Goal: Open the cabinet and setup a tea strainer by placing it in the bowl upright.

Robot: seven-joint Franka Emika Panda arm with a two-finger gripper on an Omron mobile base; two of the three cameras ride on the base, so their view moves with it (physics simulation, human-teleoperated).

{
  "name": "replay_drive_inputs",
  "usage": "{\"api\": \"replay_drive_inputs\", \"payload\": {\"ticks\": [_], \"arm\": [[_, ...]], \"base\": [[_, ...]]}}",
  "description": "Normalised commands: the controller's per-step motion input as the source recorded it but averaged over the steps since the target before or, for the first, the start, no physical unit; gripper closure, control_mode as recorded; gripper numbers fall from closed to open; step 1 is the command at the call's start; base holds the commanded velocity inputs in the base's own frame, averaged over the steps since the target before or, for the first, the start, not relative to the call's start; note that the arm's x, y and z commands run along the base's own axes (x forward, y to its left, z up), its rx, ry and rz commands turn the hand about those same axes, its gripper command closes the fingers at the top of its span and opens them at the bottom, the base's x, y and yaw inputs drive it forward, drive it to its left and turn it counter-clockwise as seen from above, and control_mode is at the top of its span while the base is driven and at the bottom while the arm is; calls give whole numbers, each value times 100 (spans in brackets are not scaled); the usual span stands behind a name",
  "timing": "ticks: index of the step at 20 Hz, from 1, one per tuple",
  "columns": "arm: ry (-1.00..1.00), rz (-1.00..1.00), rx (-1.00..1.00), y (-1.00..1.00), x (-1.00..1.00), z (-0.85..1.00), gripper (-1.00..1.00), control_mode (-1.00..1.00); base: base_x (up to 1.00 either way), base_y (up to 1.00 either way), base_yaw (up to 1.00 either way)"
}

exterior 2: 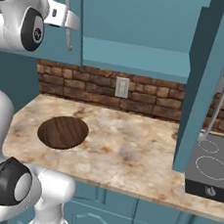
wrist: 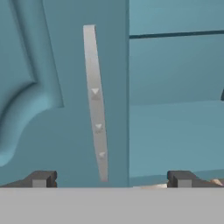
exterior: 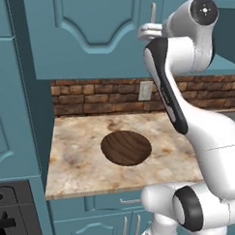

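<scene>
The cabinet's left door [exterior: 89, 26] is closed, and its long silver handle [wrist: 96, 105] runs between my open gripper's [wrist: 111, 179] two fingertips, a little left of centre. My gripper [exterior: 146, 31] is right at that handle [exterior 2: 69, 30], holding nothing. The cabinet's right door [exterior 2: 205, 85] is swung wide open, showing the teal interior [exterior 2: 143, 24]. The dark brown wooden bowl [exterior: 126, 147] sits on the counter below with nothing in it, and the bowl [exterior 2: 62, 132] is well under my gripper [exterior 2: 70, 19]. The tea strainer is out of view.
A beige stone counter [exterior 2: 128, 155] runs under the cabinet, backed by a brick wall with a white outlet [exterior 2: 121, 87]. A stove top [exterior 2: 211, 167] lies at the right, behind the open door. A tall teal unit [exterior: 18, 110] and a dark oven [exterior: 9, 206] stand at the left.
</scene>
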Motion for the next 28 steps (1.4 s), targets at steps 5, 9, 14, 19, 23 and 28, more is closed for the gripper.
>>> {"api": "replay_drive_inputs", "payload": {"ticks": [5, 9, 14, 19, 23, 28], "arm": [[0, 0, -3, 8, 45, 0, -100, -100], [0, 0, -1, 2, 47, -1, -100, -100], [1, 0, -1, 0, 43, -5, -100, -100], [1, 0, 0, 0, 57, -1, -100, -100], [0, 0, 0, 0, 55, -3, -100, -100], [0, 0, 0, 1, 31, 0, -100, -100]], "base": [[0, 0, 0], [0, 0, 0], [0, 0, 0], [0, 0, 0], [0, 0, 0], [0, 0, 0]]}}
